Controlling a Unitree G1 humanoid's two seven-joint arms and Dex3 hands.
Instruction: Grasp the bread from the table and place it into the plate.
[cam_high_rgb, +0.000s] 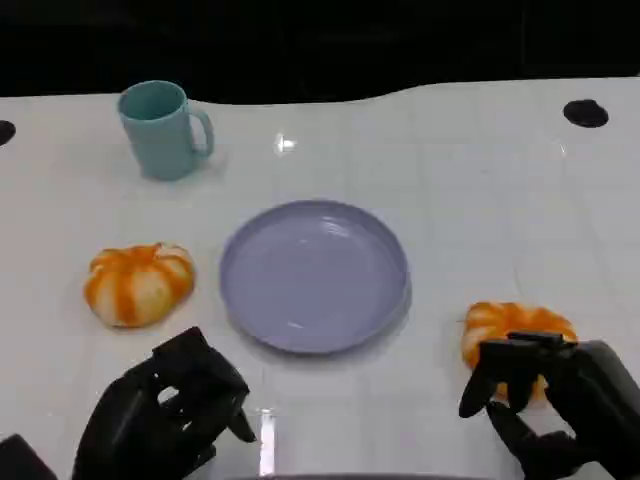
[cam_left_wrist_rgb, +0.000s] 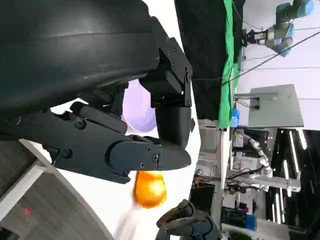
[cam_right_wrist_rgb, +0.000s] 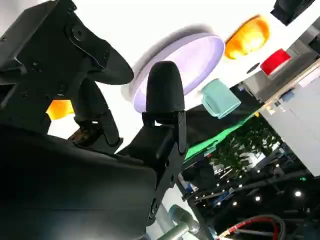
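Two orange-and-white breads lie on the white table, on either side of a lavender plate (cam_high_rgb: 314, 275). The left bread (cam_high_rgb: 138, 283) sits apart from my left hand (cam_high_rgb: 165, 418), which hangs near the front edge with loosely bent fingers and nothing in them. My right hand (cam_high_rgb: 560, 400) reaches over the near side of the right bread (cam_high_rgb: 515, 325); its fingers are bent and partly hide the bread. In the right wrist view a bit of that bread (cam_right_wrist_rgb: 60, 108) shows between the fingers (cam_right_wrist_rgb: 164, 92), with the plate (cam_right_wrist_rgb: 192, 57) beyond. The left wrist view shows the plate (cam_left_wrist_rgb: 141, 107) and right bread (cam_left_wrist_rgb: 149, 189).
A teal mug (cam_high_rgb: 160, 130) stands at the back left, behind the left bread. Black round marks (cam_high_rgb: 585, 113) sit at the table's far corners. The right wrist view also shows the mug (cam_right_wrist_rgb: 220, 97) and a red object (cam_right_wrist_rgb: 275, 61) off the table.
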